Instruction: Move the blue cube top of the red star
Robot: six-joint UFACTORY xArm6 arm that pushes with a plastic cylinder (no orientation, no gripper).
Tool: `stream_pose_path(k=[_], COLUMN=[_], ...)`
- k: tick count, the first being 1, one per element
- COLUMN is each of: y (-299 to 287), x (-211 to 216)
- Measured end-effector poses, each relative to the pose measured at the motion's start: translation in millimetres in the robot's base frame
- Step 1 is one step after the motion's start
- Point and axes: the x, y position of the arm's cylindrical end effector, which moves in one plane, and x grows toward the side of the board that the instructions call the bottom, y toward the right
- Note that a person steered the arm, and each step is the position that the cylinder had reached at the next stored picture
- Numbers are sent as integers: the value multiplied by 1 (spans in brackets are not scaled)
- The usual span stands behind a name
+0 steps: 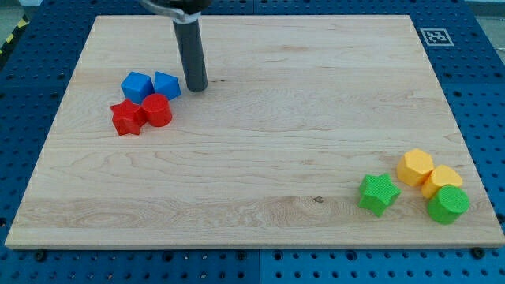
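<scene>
My tip point(196, 87) rests on the wooden board point(260, 158) in its upper left part. A blue triangular block lies just to the view's left of the tip, close to it or touching it. A second blue block point(136, 86), a cube, sits against the triangular block's left side. The red star point(126, 118) lies below that second blue block. A red cylinder point(157, 110) sits to the right of the star and below the blue triangular block. These four blocks form one tight cluster.
At the lower right lie a green star point(378, 194), a yellow block point(415, 167), a second yellow block point(442, 181) and a green cylinder point(448, 204). A printed marker tag point(434, 36) sits at the board's top right corner.
</scene>
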Motion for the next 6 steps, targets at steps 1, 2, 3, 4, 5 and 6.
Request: stream_pose_path(k=[1,2,3,4,5,6], y=[-5,-22,-57,-84,-102,-111], x=[-5,-5,-5,-5,-4,1])
